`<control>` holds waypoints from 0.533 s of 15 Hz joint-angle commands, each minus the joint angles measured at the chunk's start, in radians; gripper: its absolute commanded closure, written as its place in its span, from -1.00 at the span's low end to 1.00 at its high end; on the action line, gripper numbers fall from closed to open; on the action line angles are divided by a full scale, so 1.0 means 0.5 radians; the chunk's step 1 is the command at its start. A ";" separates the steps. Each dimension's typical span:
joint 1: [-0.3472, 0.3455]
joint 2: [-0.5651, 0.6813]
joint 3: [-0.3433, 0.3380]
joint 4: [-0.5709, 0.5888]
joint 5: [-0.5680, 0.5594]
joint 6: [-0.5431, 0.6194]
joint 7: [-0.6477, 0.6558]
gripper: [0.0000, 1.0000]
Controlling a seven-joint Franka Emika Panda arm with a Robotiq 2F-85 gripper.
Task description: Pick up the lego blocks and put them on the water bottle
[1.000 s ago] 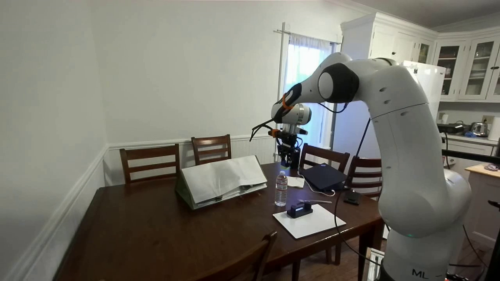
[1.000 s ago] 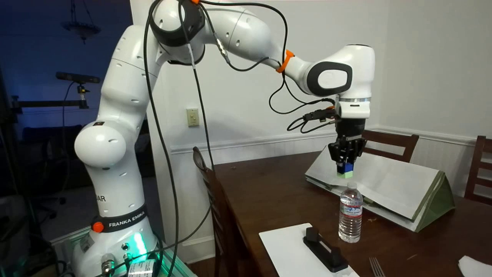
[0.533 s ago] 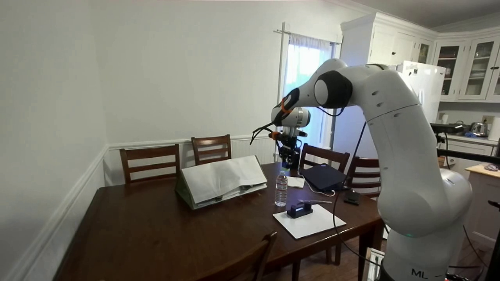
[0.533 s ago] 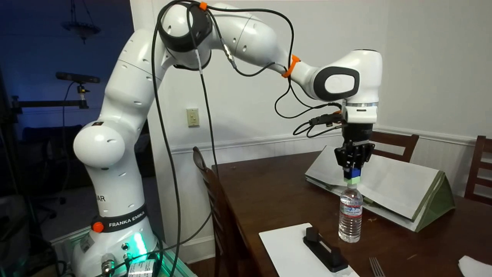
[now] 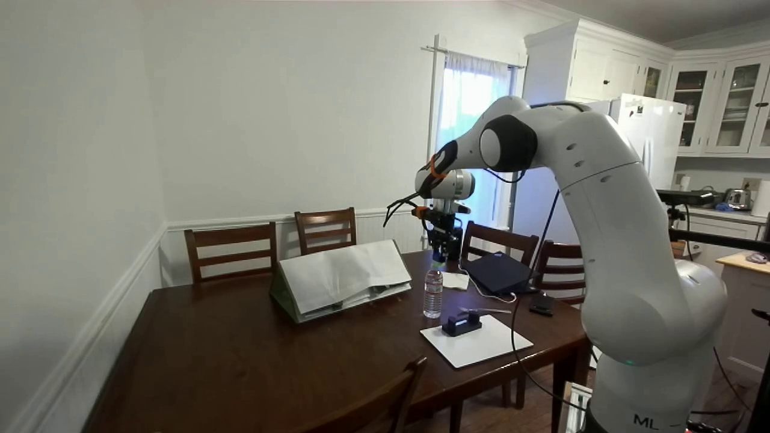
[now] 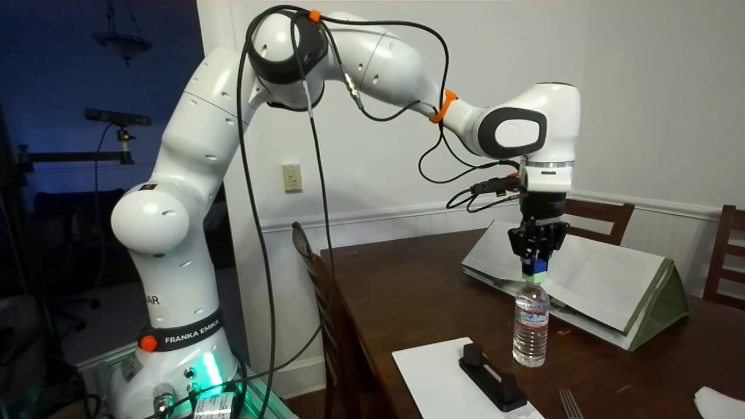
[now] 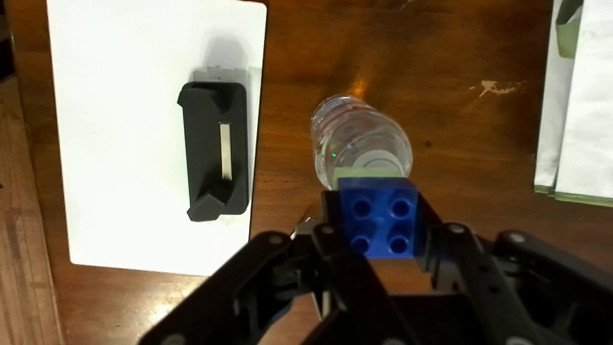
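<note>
My gripper is shut on a blue lego block, with its fingers on two sides. A light green block is under the blue one. The blue block and green block also show in an exterior view. The clear water bottle stands upright on the table, right below the blocks. In the wrist view, the green block covers part of the white cap of the bottle. The bottle also shows in an exterior view. I cannot tell whether the green block touches the cap.
A white board with a black holder on it lies beside the bottle. A large open book stands tent-like behind it. A fork, a dark laptop and a paper are on the table.
My gripper has moved down and over the bottle with both blocks. The green block went from above and beside the bottle top to right at its cap. The bottle has not moved.
</note>
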 commanded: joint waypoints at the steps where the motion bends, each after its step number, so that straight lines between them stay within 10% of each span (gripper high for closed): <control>1: -0.025 0.042 0.022 0.074 0.041 -0.019 0.052 0.78; 8: -0.014 0.041 0.026 0.071 0.027 -0.016 0.085 0.78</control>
